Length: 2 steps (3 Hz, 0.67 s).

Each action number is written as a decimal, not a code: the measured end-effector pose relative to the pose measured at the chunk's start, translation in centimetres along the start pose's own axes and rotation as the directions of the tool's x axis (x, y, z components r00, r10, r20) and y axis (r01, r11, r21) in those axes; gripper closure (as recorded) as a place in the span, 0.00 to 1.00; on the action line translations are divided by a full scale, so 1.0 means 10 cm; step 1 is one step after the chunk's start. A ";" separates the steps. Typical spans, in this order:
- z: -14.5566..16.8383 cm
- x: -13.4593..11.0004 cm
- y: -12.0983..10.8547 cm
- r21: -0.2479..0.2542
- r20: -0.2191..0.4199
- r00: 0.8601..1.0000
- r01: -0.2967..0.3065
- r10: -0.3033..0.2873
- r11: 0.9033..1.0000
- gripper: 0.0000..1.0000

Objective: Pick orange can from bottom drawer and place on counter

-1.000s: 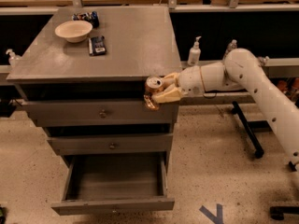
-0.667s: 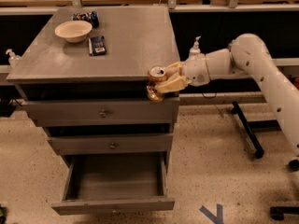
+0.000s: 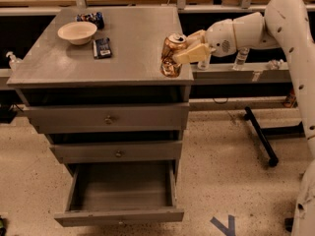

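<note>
Nearly done: end effector (image 3: pixel 180 56) pinches orange can (image 3: pixel 170 47) at counter (image 3: pixel 133 41) front-right corner, out of open bottom drawer (image 3: pixel 118 215). Left: 1 step, set down & release.

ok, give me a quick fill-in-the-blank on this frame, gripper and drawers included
1. The gripper, at the cabinet top's front right edge, is shut on the ____.
2. The bottom drawer stands ____ with nothing in it.
3. The bowl sits on the ____, left of the gripper.
Missing words: orange can; open; counter.

White rounded arm (image 3: pixel 291 18), dark dots, tan tool (image 3: pixel 173 57) at counter (image 3: pixel 133 38) edge
</note>
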<state>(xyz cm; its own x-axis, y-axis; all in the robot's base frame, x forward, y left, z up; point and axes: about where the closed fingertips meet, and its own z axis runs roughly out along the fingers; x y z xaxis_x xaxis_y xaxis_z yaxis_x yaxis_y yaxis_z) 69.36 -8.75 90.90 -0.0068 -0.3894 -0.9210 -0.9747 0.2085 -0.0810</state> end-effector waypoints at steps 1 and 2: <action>0.00 0.00 0.00 0.000 0.000 1.000 0.000 0.000 1.000 1.00; 0.10 -0.05 -0.09 0.007 -0.030 1.000 -0.001 0.001 1.000 1.00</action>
<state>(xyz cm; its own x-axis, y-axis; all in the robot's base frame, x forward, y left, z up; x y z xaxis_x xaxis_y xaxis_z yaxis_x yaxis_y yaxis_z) 70.40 -7.88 91.05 -0.0144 -0.4157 -0.9094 -0.9731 0.2148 -0.0828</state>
